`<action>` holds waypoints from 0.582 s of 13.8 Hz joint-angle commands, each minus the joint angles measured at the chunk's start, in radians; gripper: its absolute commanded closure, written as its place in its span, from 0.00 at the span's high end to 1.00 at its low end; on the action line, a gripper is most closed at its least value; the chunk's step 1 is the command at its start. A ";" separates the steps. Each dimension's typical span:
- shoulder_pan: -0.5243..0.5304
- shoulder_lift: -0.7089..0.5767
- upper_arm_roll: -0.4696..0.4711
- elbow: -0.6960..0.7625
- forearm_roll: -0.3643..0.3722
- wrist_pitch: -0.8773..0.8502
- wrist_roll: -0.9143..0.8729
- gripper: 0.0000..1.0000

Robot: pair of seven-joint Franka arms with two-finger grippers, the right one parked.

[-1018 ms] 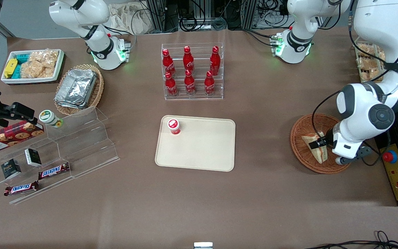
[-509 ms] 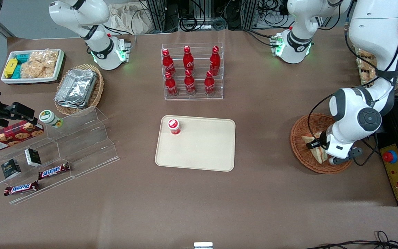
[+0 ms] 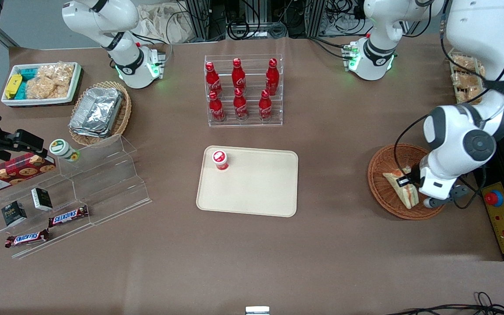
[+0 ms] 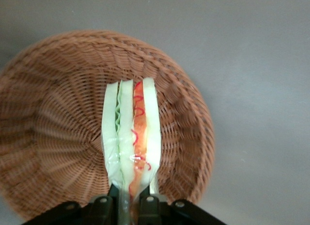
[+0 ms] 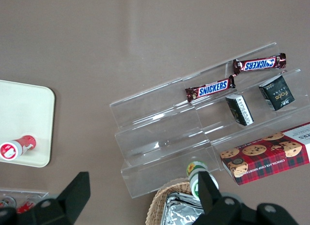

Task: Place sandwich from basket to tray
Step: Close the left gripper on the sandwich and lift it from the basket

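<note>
The sandwich (image 3: 404, 192) (image 4: 131, 133) is a pale bread wedge with orange and green filling, wrapped in clear film. My left gripper (image 3: 406, 180) (image 4: 131, 202) is shut on its narrow end, fingers (image 4: 147, 198) pressing both bread faces. It stands on edge in the round reddish-brown basket (image 3: 381, 175) (image 4: 53, 113) at the working arm's end of the table. I cannot tell whether it still touches the weave. The cream tray (image 3: 256, 188) (image 5: 24, 118) lies flat mid-table, toward the parked arm from the basket.
A small red-and-white bottle (image 3: 220, 159) stands on the tray's corner. A clear rack of red bottles (image 3: 244, 92) is farther from the camera than the tray. A yellow control box with a red button (image 3: 503, 214) sits beside the basket. An acrylic stepped shelf (image 3: 99, 175) lies toward the parked arm's end.
The left gripper has closed on the sandwich. The sandwich still stands on edge, now in the gripper.
</note>
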 commanded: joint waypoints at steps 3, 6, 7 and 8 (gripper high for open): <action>-0.004 -0.137 -0.054 0.281 0.018 -0.422 -0.021 0.16; -0.004 -0.146 -0.129 0.460 0.030 -0.624 -0.079 0.15; -0.004 -0.154 -0.171 0.500 0.059 -0.664 -0.109 0.15; -0.002 -0.154 -0.230 0.545 0.079 -0.699 -0.155 0.15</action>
